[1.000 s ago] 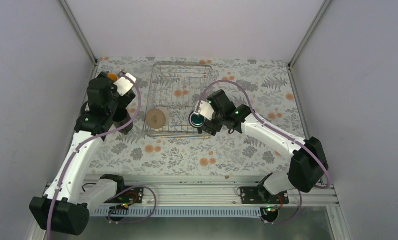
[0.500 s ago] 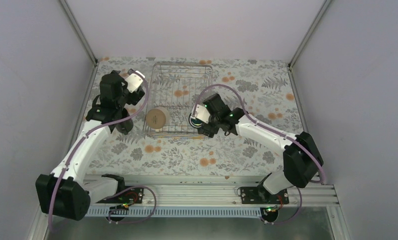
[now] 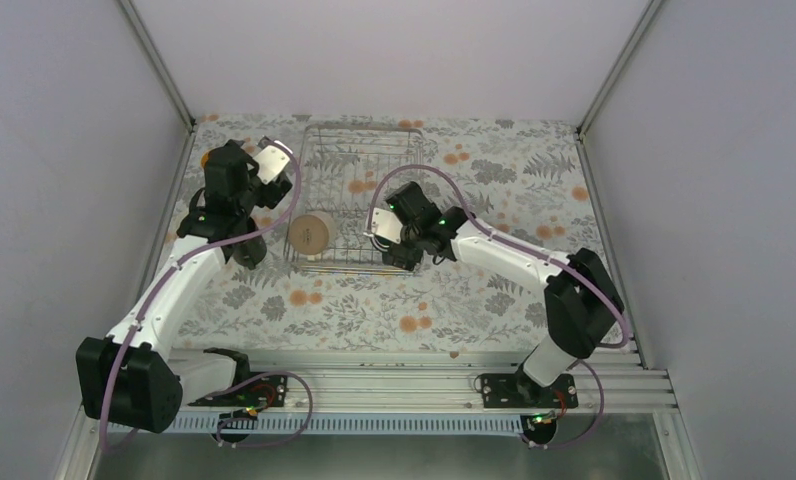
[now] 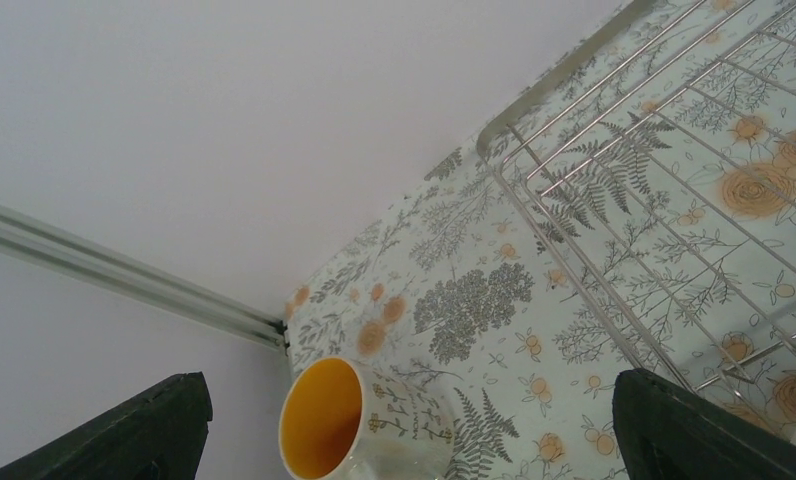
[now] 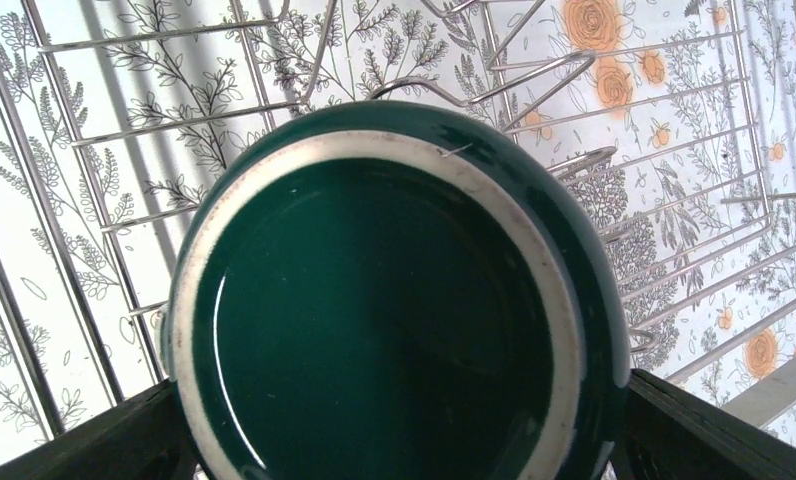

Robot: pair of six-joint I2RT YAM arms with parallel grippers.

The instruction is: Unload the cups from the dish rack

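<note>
Worktop (image 3: 494, 290): a flat surface with a floral print of grey foliage and orange blooms, walled by pale panels on three sides. Left arm (image 3: 174, 290): white and black, reaching from the near edge to the far left part of the worktop, beside the rack's left side. Right arm (image 3: 514, 255): white and black, reaching in from the right to the rack's near right part. Dish rack (image 3: 364, 126): a silver wire grid with low raised sides, set at the far middle of the worktop. Left gripper (image 4: 409, 395): fingers spread wide apart with nothing between them, poised above the worktop left of the rack. Right gripper (image 5: 399, 420): fingers open on either side of the dark green cup. Dark green cup (image 5: 394, 300): resting on the rack's wires, with one round end with a pale ring facing the wrist camera; hidden under the gripper in the top view. Cream cup (image 3: 311, 232): in the rack's near left corner, upside down. Black cup (image 3: 251, 252): on the worktop just left of that corner, partly under the left arm. Yellow-orange cup (image 4: 324, 420): yellow-orange inside and a white leaf-printed wall, on the worktop near the far left corner, outside the rack and ahead of the left gripper.
</note>
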